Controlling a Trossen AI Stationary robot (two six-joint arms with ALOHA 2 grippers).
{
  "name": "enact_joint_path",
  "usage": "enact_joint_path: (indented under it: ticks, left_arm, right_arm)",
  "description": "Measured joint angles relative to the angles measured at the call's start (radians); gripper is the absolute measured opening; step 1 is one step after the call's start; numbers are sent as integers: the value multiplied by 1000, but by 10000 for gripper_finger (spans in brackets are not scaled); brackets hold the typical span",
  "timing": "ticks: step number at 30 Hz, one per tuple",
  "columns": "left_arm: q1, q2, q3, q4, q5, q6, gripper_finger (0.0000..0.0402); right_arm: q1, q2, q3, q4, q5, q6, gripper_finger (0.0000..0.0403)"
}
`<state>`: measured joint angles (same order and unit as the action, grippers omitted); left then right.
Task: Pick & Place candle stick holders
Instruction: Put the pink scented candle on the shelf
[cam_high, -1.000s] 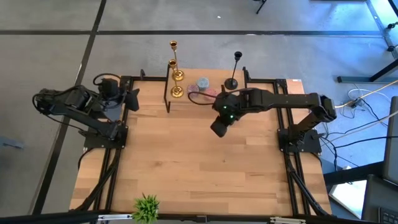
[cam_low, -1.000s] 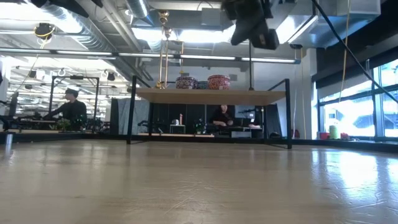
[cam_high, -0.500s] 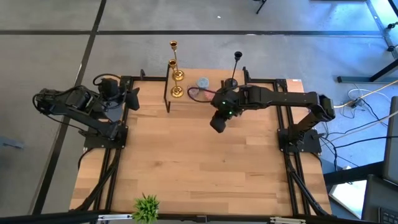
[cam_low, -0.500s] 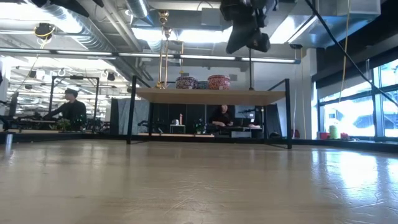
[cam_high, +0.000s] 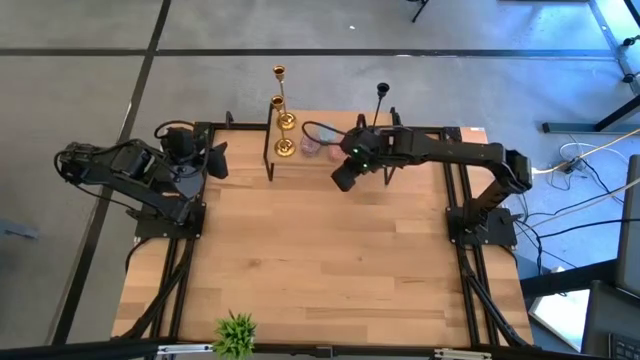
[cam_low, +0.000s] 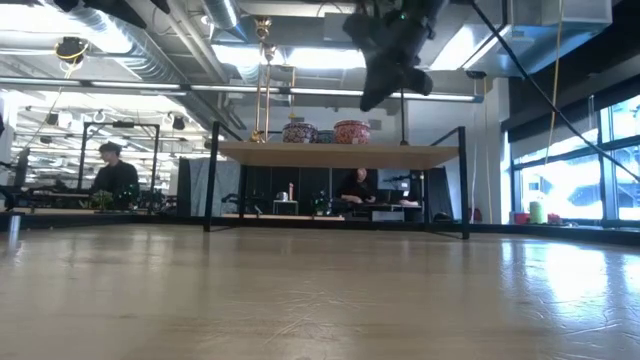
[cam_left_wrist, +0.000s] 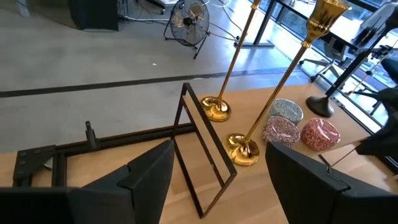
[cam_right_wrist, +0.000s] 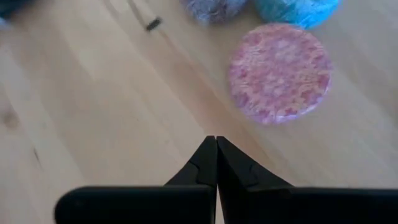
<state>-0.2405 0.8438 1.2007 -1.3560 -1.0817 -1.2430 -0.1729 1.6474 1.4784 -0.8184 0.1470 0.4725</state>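
Two gold candle stick holders (cam_high: 285, 120) (cam_high: 284, 147) stand on their round bases on a raised shelf at the table's far edge. In the left wrist view their bases show clearly (cam_left_wrist: 215, 109) (cam_left_wrist: 242, 150). A black candle stick holder (cam_high: 381, 92) stands to their right, its base (cam_left_wrist: 319, 107) also on the shelf. My right gripper (cam_high: 342, 180) hovers shut over the shelf's near edge, close to a pink round container (cam_right_wrist: 278, 71), and touches nothing. My left gripper (cam_high: 216, 160) waits open at the table's far left, pointing toward the holders.
Three small round containers, pink (cam_left_wrist: 320, 134), speckled pink (cam_left_wrist: 281, 130) and grey-blue (cam_left_wrist: 287, 111), sit between the gold and black holders. A black metal frame (cam_high: 268, 150) carries the shelf. A small green plant (cam_high: 236, 333) stands at the near edge. People sit in the room beyond (cam_low: 112, 175).
My right gripper has moved toward the table's far edge and a little left, toward the round containers, turning its fingers as it went. It has stayed shut. The holders have not moved.
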Motion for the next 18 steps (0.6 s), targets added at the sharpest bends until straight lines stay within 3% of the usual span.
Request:
enact_joint_path:
  ticks: [8,18]
  left_arm:
    - [0,1,0,0,4,0,251]
    - [0,1,0,0,7,0,251]
  right_arm:
    - [-48,25,1,3,7,94,1]
    - [-74,27,2,8,17,100,1]
